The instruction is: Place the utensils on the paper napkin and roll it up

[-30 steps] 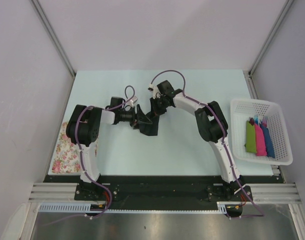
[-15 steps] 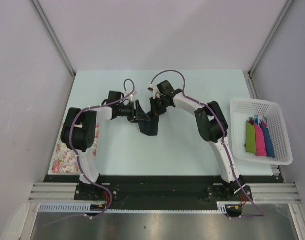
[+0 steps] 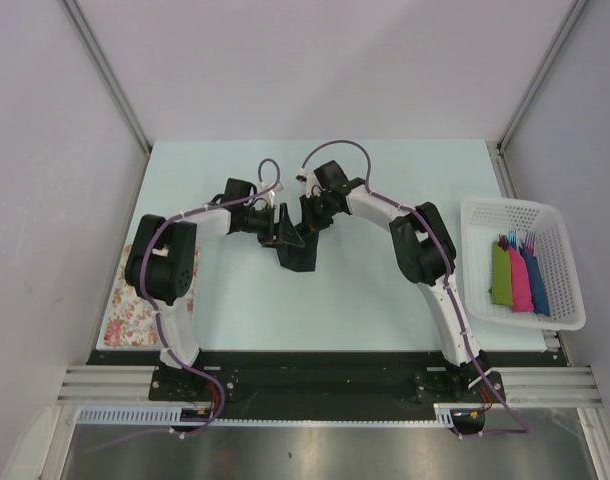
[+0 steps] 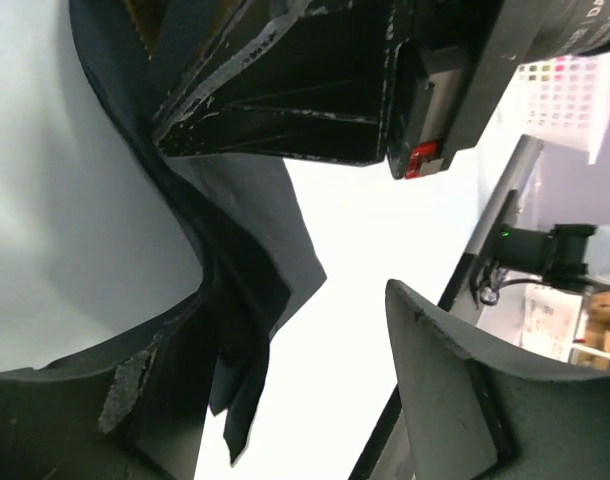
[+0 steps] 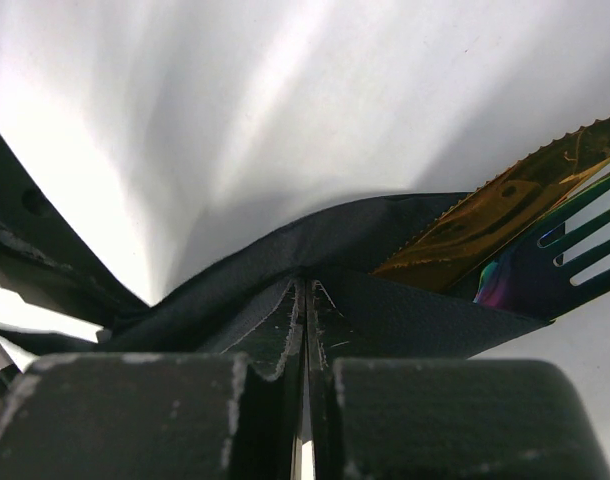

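1. In the overhead view we see the paper napkin (image 3: 299, 257) near the middle of the table (image 3: 385, 300). It is a crumpled black fold, with both grippers at its 12 o'clock end.
2. The right gripper (image 3: 307, 224) sits on the napkin's 1 o'clock side. In its wrist view we find its fingers (image 5: 415, 420) pressed together, pinching a raised ridge of the napkin.
3. The utensils (image 5: 525, 230) lie inside the fold. A gold serrated knife (image 5: 495, 215) and a fork (image 5: 560, 250) stick out at 2 o'clock from the pinch.
4. The left gripper (image 3: 282, 226) sits on the napkin's 9 o'clock side, jaws wide apart and holding nothing. In its wrist view one finger lies against the napkin's layered edge; the other is clear of it, over bare table.
5. At the table's 3 o'clock edge we note a white basket (image 3: 515, 203) holding green, pink and blue bundles (image 3: 518, 278). A floral cloth (image 3: 120, 315) lies at 8 o'clock, beside the left arm.
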`<control>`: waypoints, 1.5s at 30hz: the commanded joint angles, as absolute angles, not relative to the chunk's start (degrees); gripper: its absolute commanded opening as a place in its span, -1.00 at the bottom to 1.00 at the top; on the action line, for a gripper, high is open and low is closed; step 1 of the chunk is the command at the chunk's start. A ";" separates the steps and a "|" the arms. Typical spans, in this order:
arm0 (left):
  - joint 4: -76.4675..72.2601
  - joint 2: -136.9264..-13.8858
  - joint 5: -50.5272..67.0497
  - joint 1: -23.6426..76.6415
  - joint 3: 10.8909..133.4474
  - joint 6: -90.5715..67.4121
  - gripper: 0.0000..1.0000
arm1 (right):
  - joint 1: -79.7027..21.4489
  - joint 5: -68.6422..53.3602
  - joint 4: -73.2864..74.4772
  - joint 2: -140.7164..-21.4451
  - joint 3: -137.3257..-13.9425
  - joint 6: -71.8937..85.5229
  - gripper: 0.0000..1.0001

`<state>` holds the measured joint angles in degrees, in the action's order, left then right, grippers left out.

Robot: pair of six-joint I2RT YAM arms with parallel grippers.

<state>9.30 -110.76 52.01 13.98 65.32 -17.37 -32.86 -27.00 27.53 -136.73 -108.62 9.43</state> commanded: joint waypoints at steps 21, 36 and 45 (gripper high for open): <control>22.33 -121.19 47.54 16.88 82.97 -0.62 0.58 | -33.31 -24.43 27.25 -140.89 -107.49 8.44 -0.98; 22.06 -118.30 62.75 11.26 74.01 -5.01 0.39 | -32.87 -24.70 26.46 -140.80 -106.79 8.35 -0.98; 4.16 -112.68 68.63 9.58 65.22 -22.91 0.26 | -32.87 -24.78 26.37 -140.89 -107.05 8.17 -0.98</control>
